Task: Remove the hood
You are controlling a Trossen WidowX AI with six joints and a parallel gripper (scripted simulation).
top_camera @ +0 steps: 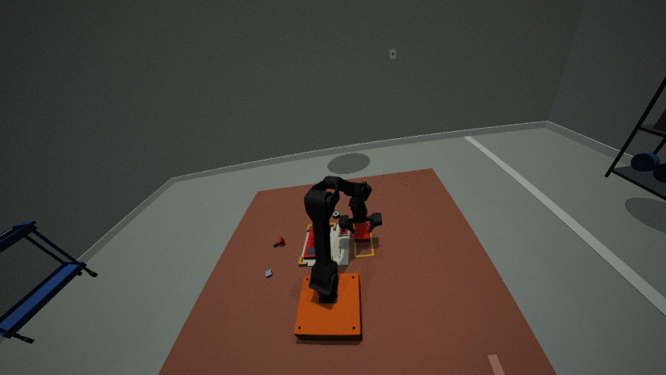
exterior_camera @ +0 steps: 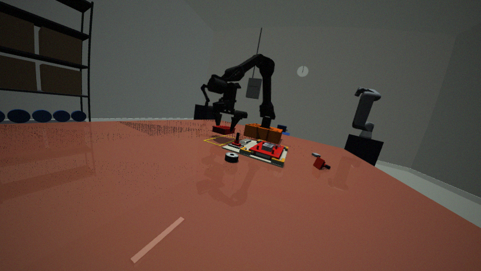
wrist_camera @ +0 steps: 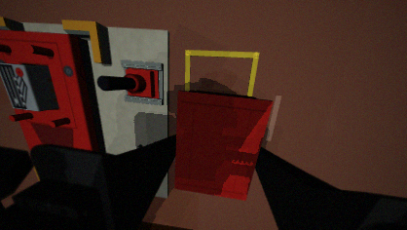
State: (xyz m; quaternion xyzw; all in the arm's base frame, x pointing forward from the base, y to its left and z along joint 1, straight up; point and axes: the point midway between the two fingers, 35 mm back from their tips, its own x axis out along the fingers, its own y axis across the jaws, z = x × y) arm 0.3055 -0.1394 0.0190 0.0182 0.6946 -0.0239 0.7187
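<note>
Hood, a red, shallow rectangular shell, is off the car and held between the two black fingers of the gripper, one at each side. The fingers stand fairly wide, closed on it. It is raised above the brown-red table, roughly level, near the marked area, a thin yellow rectangular outline. A dark shadow lies inside the outline. Release has not taken place.

Beside the outline lies a pale, flat board bearing the red toy car body, with orange corner brackets around it. A black upright lever on a red base stands on the same board.

Also noted on the table: a black-and-white round wheel near the board; a red block with a black peg; a small grey flat piece.
</note>
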